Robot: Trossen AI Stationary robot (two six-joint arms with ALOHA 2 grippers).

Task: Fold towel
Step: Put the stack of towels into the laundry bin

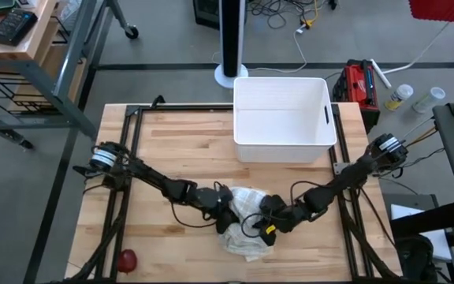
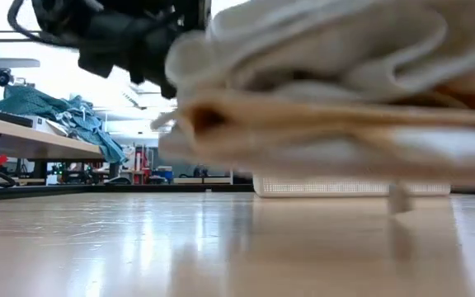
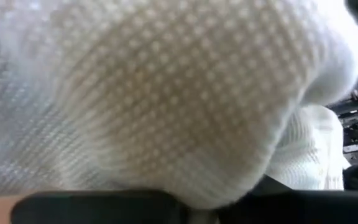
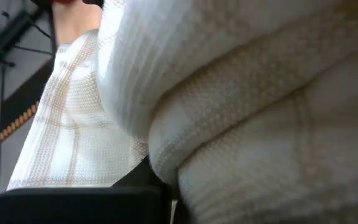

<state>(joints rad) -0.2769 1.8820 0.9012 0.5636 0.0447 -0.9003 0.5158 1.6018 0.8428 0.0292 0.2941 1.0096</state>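
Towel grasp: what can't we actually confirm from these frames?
- Jaws of the left gripper and right gripper: high view too small; in both wrist views the towel fills the frame.
- Fold state: low view blurred, cloth cut off by the edge.
- Towel's contact with the table: unclear in the low view.

towel [image 3: 166, 93] blurred at both wrists, jaws buried in cloth

The towel [image 1: 247, 221] is held bunched over the table [image 1: 172, 142] between the left gripper [image 1: 225, 207] and the right gripper [image 1: 270, 219], both at its edges. Beyond them stands the bin [image 1: 284, 118]. A ball [image 1: 126, 259] sits well apart, outside the left fingers.
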